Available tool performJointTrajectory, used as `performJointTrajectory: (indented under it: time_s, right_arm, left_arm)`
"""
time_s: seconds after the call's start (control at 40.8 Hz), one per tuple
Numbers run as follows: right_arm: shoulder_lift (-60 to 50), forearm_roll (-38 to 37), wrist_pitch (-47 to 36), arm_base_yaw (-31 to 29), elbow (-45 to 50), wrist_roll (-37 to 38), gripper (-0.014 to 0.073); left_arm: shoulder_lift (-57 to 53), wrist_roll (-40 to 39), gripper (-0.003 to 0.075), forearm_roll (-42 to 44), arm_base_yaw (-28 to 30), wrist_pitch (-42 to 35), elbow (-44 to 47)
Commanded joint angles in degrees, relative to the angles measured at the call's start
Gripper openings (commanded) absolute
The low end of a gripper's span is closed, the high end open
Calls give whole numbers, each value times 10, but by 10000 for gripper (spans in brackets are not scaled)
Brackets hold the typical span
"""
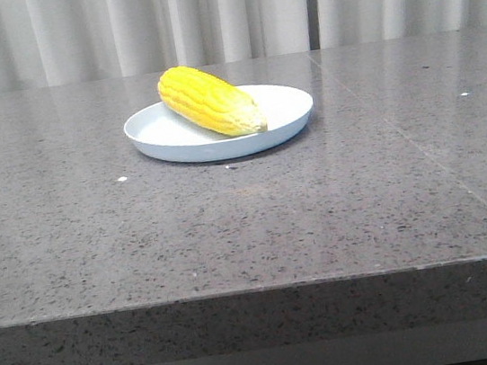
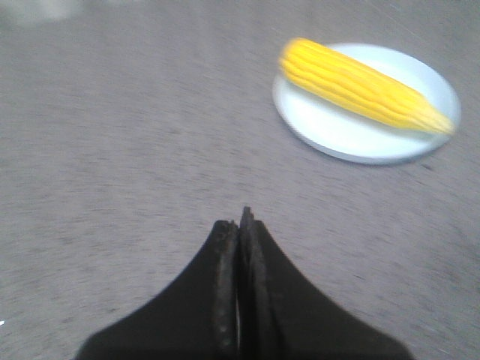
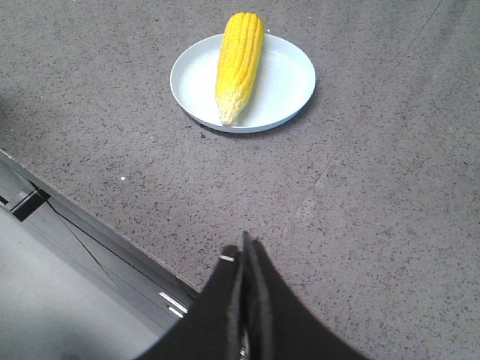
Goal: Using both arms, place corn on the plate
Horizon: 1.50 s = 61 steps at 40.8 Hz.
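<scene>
Corn (image 1: 209, 100) lies on the plate (image 1: 287, 104) toward the tabletop's far edge. Left gripper (image 2: 241, 217) and right gripper (image 3: 244, 244) closed, empty, well apart from it. Placement appears complete.

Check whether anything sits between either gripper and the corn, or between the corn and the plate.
Nothing visible does. The corn already lies on the plate. In the wrist views, only bare grey tabletop lies between the shut left gripper and the plate, and likewise for the shut right gripper.
</scene>
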Motion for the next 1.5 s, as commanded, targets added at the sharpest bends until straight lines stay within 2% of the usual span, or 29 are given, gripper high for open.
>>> performJointTrajectory:
  time_s: [0.0, 0.172, 0.417, 0.49, 0.588, 0.956, 1.471]
  right_arm:
    - [2, -8, -44, -1, -13, 1, -87]
    - [2, -8, -44, -1, -13, 1, -87]
    - [2, -8, -44, -1, -13, 1, -87]
    - [2, -8, -44, -1, -13, 1, -87]
    - [2, -8, -44, -1, -13, 1, -87]
    - [2, -8, -44, -1, -13, 1, -87]
    - [3, -8, -44, -1, -13, 1, -87]
  left_arm:
    - [-56, -1, -20, -3, 33, -107, 43]
    - [-134, -1, -20, 1, 58, -134, 120]
    - [-228, -9, -20, 0, 64, -229, 221]
    - [-265, -51, -20, 26, 64, -230, 253]
    - [-296, -153, -20, 97, 64, -236, 291]
    - [-344, -158, -20, 103, 84, -372, 400]
    - [-360, -151, -20, 103, 84, -372, 402]
